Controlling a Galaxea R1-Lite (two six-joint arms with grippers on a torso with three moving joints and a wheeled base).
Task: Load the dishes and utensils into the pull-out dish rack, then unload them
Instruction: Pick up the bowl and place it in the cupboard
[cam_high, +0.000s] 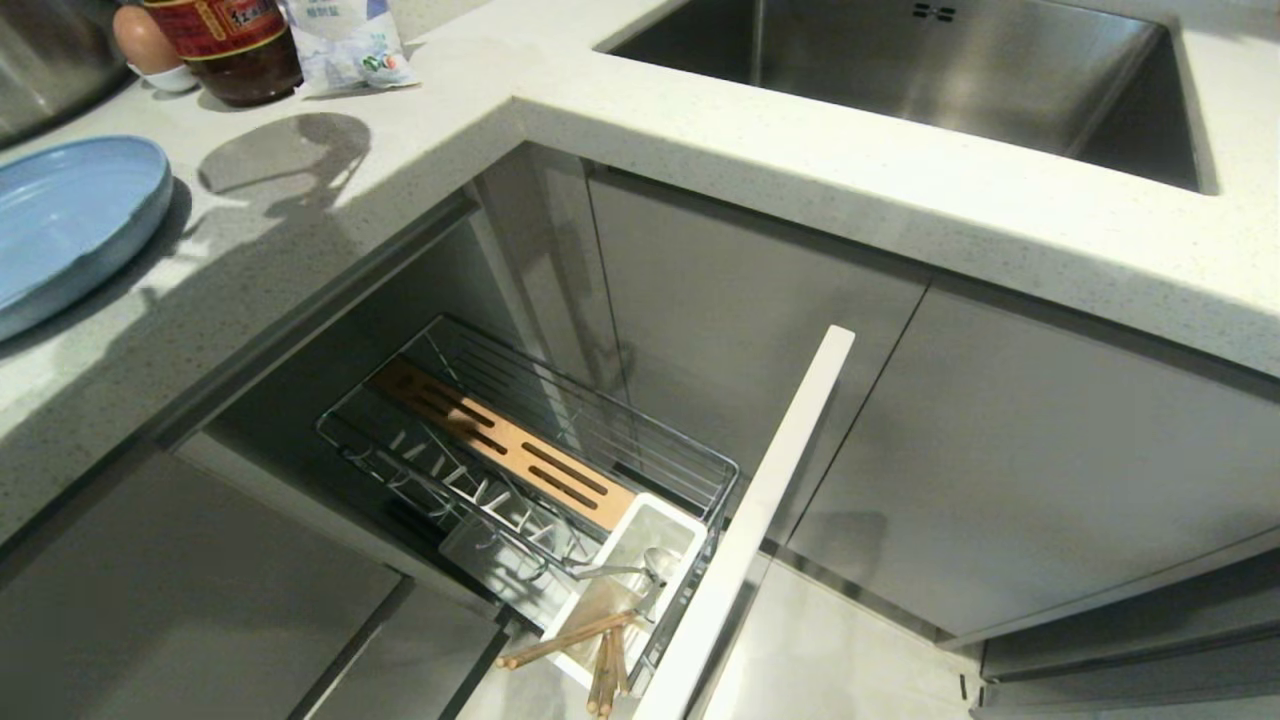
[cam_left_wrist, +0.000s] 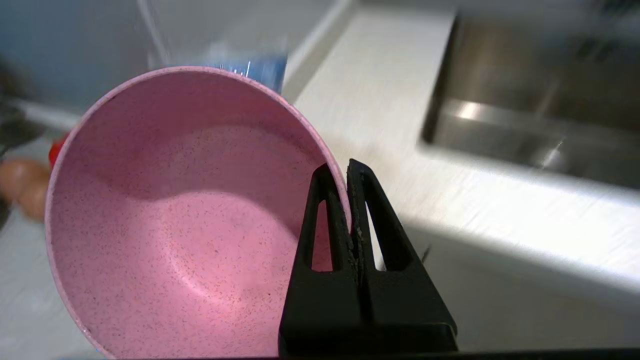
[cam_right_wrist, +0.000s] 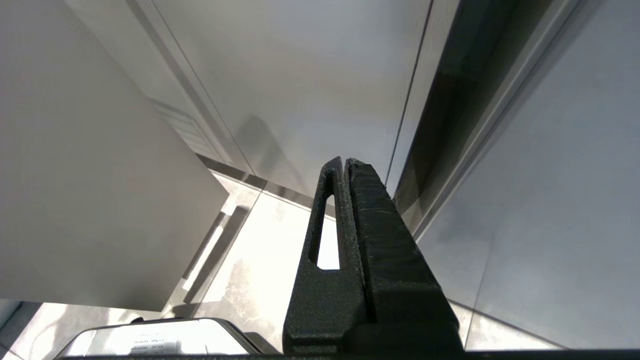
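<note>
The pink bowl (cam_left_wrist: 185, 215) is pinched by its thin rim in the left gripper (cam_left_wrist: 348, 172) above the tabletop (cam_left_wrist: 380, 100), so it could be levered loose before the dish rack (cam_high: 530, 455) is reached; the right gripper (cam_right_wrist: 345, 165) hangs with jaws pressed together.

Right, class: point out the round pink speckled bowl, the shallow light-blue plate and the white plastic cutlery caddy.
round pink speckled bowl (cam_left_wrist: 165, 235), left wrist view, inner floor.
shallow light-blue plate (cam_high: 60, 225), head view, inner surface.
white plastic cutlery caddy (cam_high: 655, 525), head view, far inner wall.
</note>
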